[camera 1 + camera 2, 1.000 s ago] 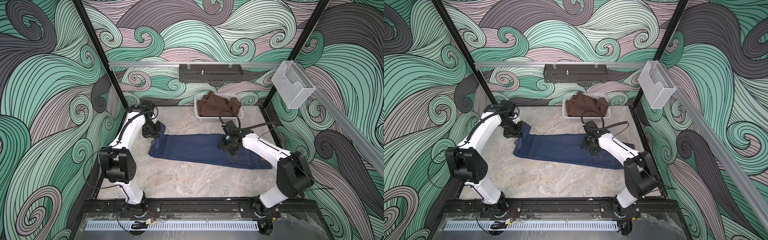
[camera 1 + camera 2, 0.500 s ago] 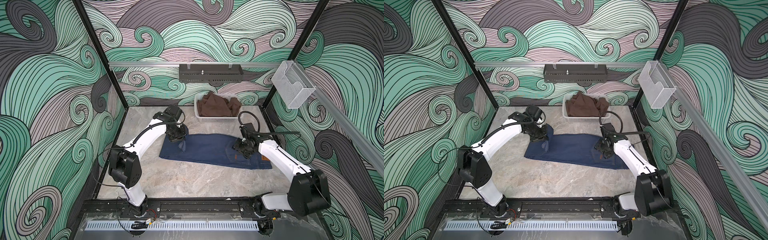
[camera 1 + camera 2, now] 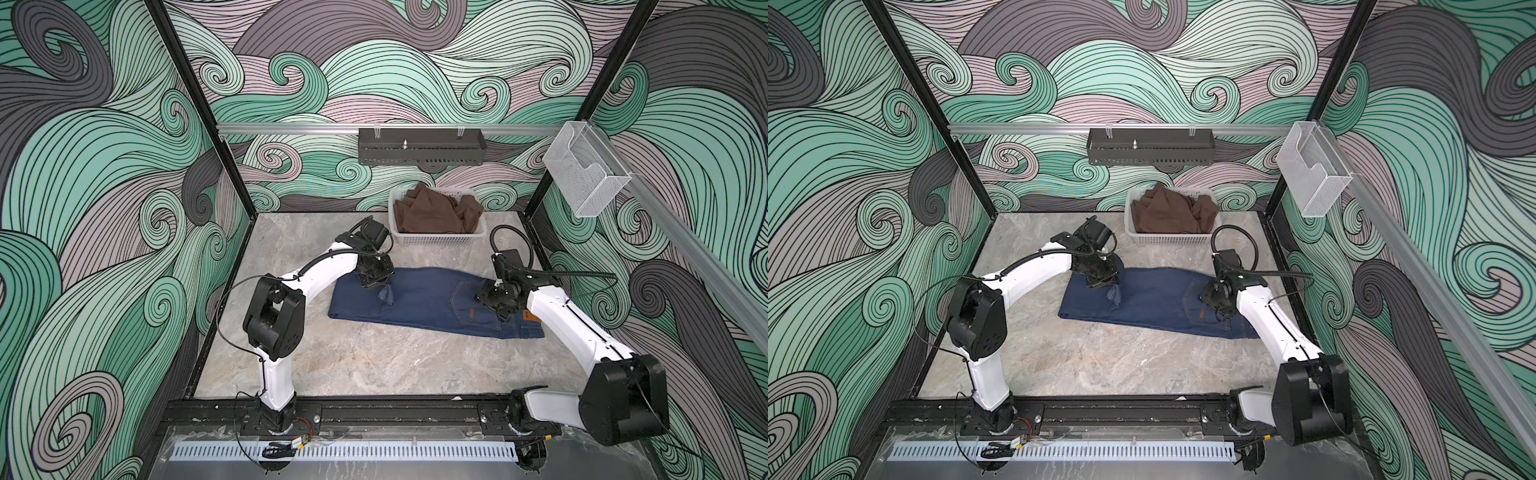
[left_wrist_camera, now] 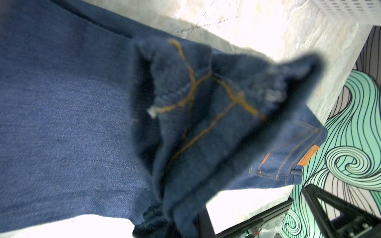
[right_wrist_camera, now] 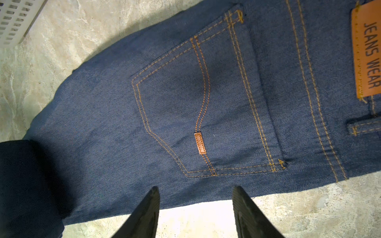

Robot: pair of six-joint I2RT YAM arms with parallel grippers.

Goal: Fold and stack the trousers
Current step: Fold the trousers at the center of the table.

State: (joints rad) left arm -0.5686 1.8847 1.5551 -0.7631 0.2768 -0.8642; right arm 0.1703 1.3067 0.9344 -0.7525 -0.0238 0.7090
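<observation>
Left hand (image 3: 380, 288), clenching the trousers (image 3: 424, 301), has swung inward; right hand (image 5: 195, 190) hovers released.

Likely robot lab cell, swirl-patterned walls (image 3: 104, 208), aluminium rail (image 3: 291, 129)

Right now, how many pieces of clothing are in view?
2: the blue jeans spread on the table, and a brown garment bundled in the white basket at the back. More may hide beneath it.
</observation>
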